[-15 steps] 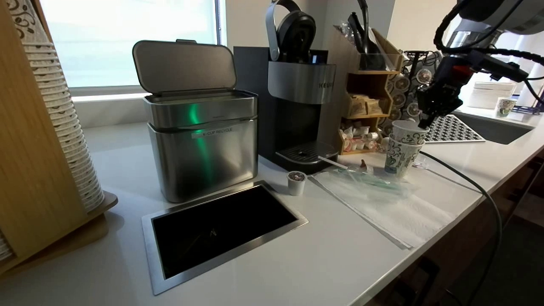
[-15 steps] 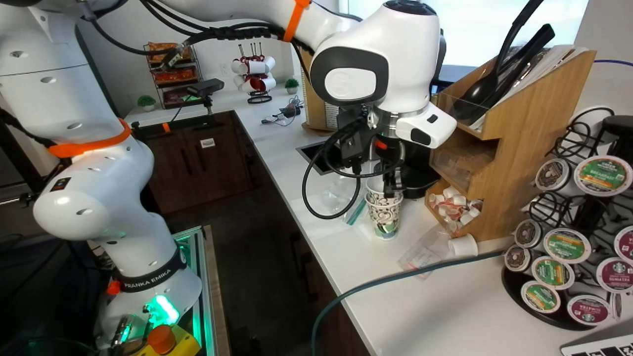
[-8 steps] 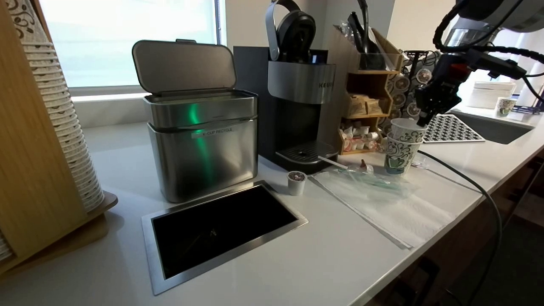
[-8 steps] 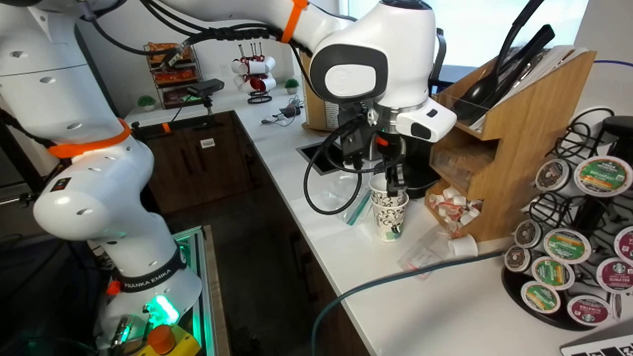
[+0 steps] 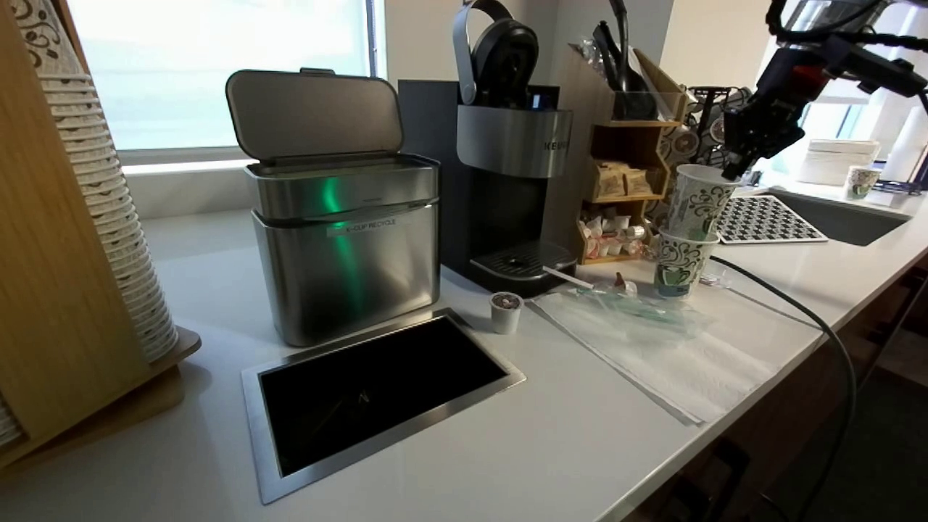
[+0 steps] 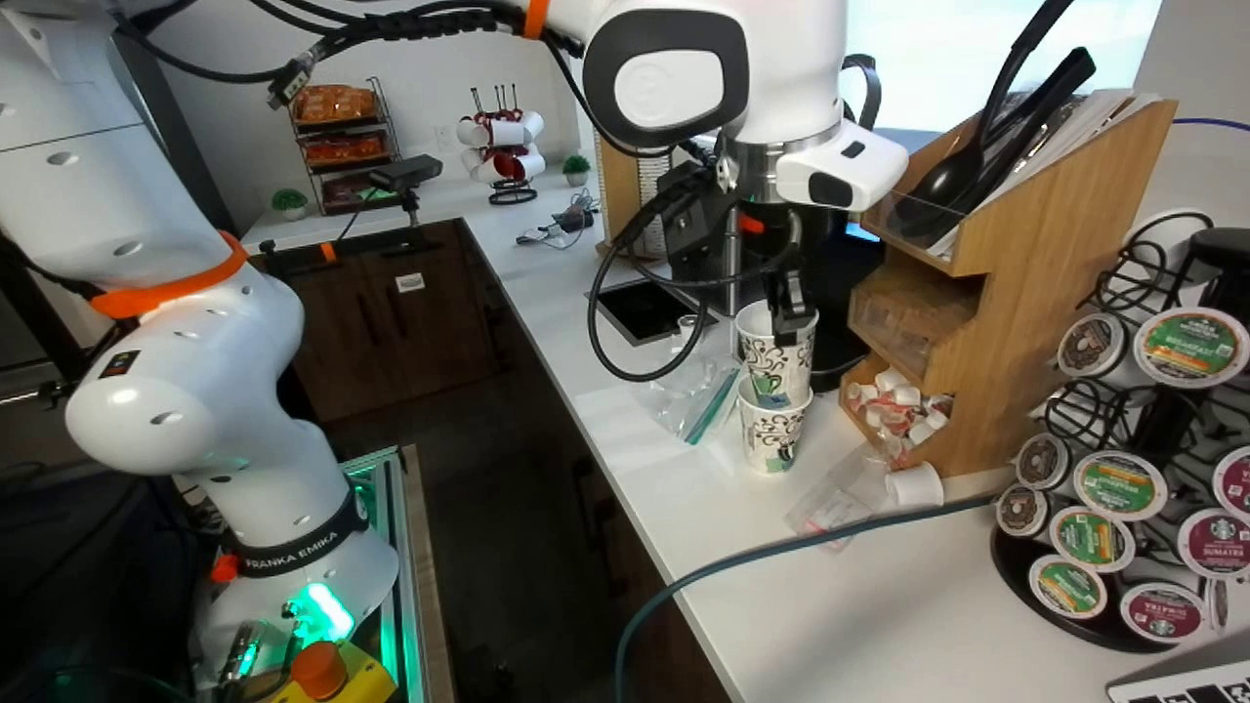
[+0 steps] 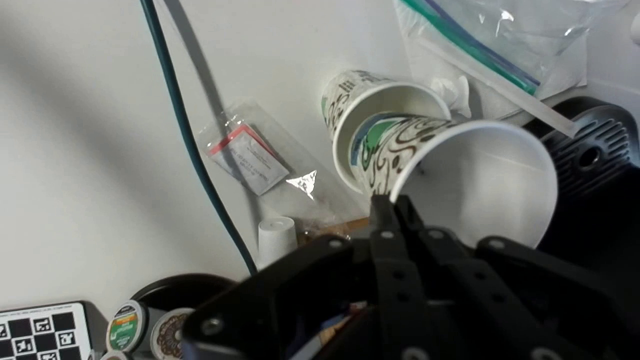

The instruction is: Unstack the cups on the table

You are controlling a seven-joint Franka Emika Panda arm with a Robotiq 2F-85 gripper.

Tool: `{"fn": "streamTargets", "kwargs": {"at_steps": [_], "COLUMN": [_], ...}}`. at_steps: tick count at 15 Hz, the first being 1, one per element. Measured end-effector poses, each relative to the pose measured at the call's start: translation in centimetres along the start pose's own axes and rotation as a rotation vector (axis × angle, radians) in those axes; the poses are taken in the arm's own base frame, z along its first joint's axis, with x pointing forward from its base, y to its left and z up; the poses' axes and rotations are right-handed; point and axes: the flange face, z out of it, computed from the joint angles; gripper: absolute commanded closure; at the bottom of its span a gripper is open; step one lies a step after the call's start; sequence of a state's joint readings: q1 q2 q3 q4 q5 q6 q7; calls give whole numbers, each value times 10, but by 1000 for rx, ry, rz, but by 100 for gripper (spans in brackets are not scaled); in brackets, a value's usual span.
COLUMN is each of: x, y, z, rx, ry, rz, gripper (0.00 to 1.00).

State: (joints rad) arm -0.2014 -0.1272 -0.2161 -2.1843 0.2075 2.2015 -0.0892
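Black 2-fingered gripper (image 7: 395, 201) pinches the small pale tapered upper cup with swirl print (image 5: 697, 206) by its white rim. Fingers (image 7: 383, 217) are nearly together, just the thin cup wall between them: 1 inside the mouth, 1 outside. Rest of that cup hangs below the tips, most of its body above the matching lower cup with green-and-dark print (image 5: 680, 267). Its base is right at the lower mouth; can't tell from here if it's just inside or just above. Lower cup stands upright on the long white smooth countertop (image 5: 507, 449), below and apart from the fingers. Near it: clear plastic bag with green zip seal (image 7: 530, 40), clear packet with red-and-white insert (image 7: 295, 165), tall wood-coloured organizer (image 6: 1055, 244). Teal cable (image 7: 182, 122) curves across the countertop.
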Motion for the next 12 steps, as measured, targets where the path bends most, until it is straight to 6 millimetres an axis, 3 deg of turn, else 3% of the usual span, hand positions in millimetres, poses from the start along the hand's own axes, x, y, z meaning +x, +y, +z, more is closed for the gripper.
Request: {"fn": "streamTargets", "kwargs": {"at_steps": [7,12], "x": [1,1], "y": [13,69], "z": [-49,-61], "rx": [24,11], "ry": [90,125], "rz": [71,333], "gripper": [99,99]}}
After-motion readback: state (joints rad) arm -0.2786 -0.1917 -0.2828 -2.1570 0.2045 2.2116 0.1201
